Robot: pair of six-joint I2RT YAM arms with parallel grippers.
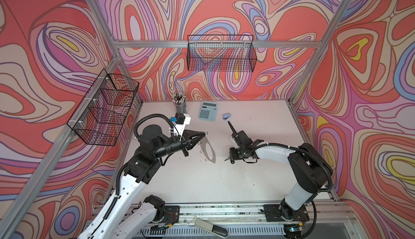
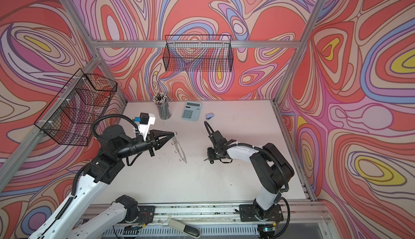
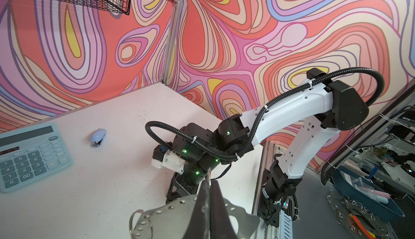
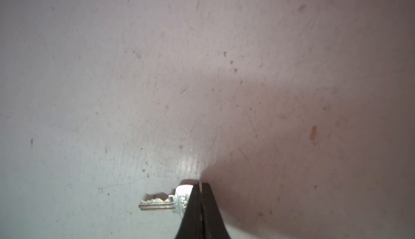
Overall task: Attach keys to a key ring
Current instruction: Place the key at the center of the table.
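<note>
The key ring (image 1: 204, 144), one in number, is seen in both top views hanging above the table (image 1: 202, 181) from the left claw (image 1: 204, 134), whose jaws are closed on its upper edge. Its oval opening is shown in a top view, while in a top view (image 2: 179, 148) it is seen almost edge-on. The right claw (image 1: 231, 159) is pointed down at the table, well apart from the ring, and one key (image 1: 226, 159) is visible only as a small speck at its tip. At the back of the table one calculator (image 1: 208, 113), one stapler (image 1: 226, 116) and one pen cup (image 1: 179, 103) are counted. Two wire baskets (image 1: 221, 53) are hung on the walls.

In the left wrist view the left claw (image 3: 210, 188) is seen pinched tight on the key ring (image 3: 166, 213). A row of small holes along the rim and one wire loop (image 3: 132, 221) are shown here, the holes clearly in no other view.

In the right wrist view the right claw (image 4: 200, 188) is seen closed to a thin slit on the head of the key (image 4: 157, 203). The toothed blade is left sticking out sideways, close to the table (image 4: 157, 69). Whether the key touches the table cannot be told.
</note>
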